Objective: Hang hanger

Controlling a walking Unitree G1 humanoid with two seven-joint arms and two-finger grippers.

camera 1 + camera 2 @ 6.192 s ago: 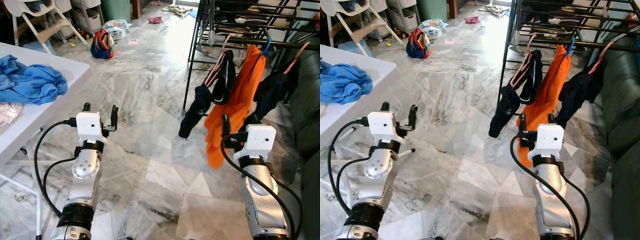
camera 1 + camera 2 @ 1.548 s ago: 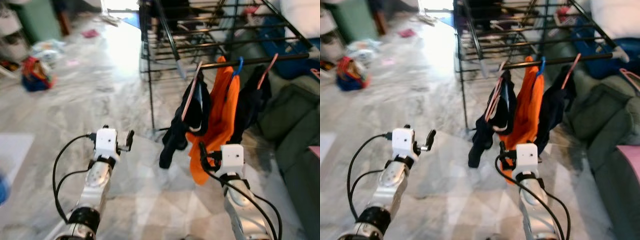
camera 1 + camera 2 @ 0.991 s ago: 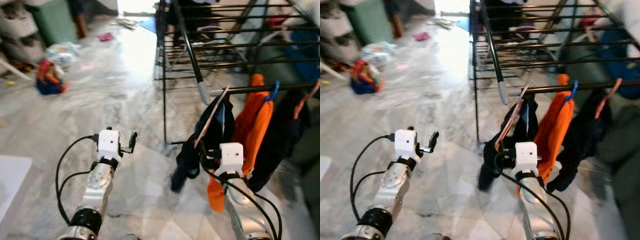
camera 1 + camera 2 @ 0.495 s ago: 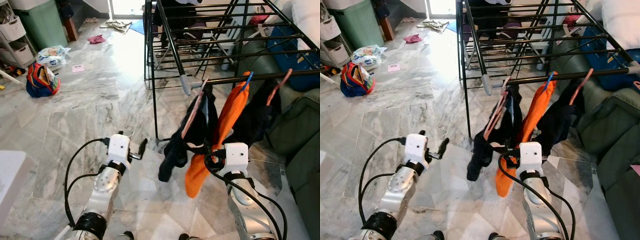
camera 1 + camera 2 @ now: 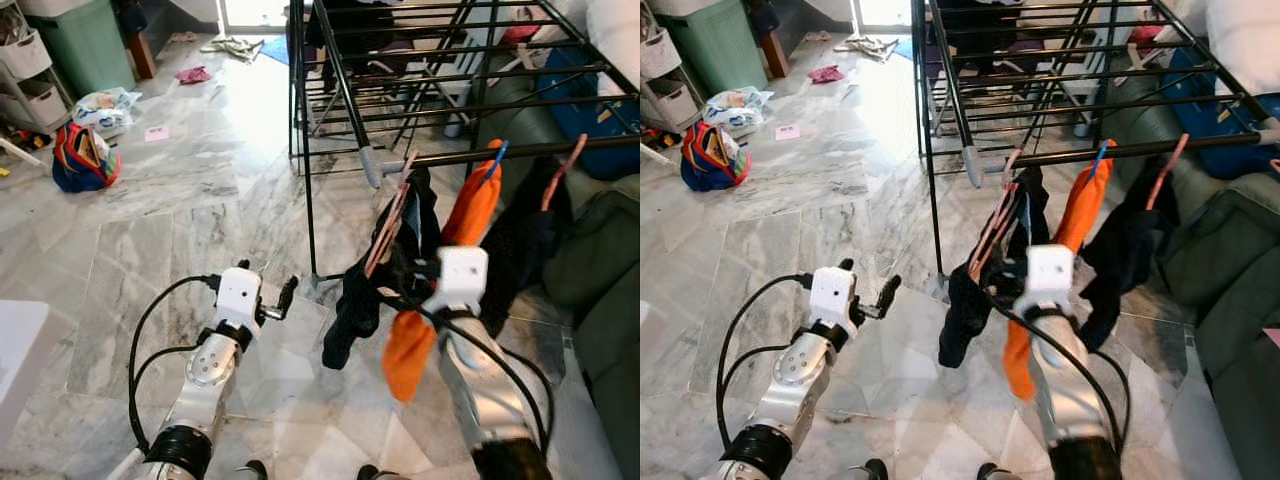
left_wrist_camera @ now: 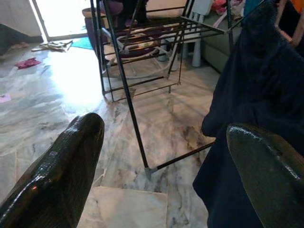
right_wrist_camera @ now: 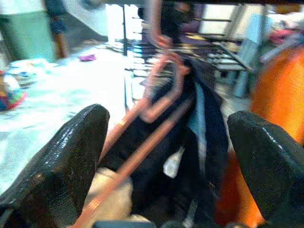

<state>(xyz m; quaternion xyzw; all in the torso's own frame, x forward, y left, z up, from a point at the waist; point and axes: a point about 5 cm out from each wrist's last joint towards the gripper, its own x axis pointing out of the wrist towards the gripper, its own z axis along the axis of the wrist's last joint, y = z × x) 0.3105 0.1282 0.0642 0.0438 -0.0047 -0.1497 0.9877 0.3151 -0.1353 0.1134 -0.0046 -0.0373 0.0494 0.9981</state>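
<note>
A black drying rack (image 5: 340, 70) stands on the marble floor (image 5: 150, 220). From its front bar hang three hangers: a pink hanger (image 5: 392, 215) with a dark garment (image 5: 355, 300), a blue hanger (image 5: 492, 160) with an orange garment (image 5: 470, 215), and a second pink hanger (image 5: 563, 170) with another dark garment (image 5: 525, 240). The right tool (image 7: 161, 142) is held low at the first pink hanger, fingers spread wide, gripping nothing. The left tool (image 5: 278, 296) is held low beside the rack, also released. One colourful bag (image 5: 80, 160) lies well apart on the floor.
</note>
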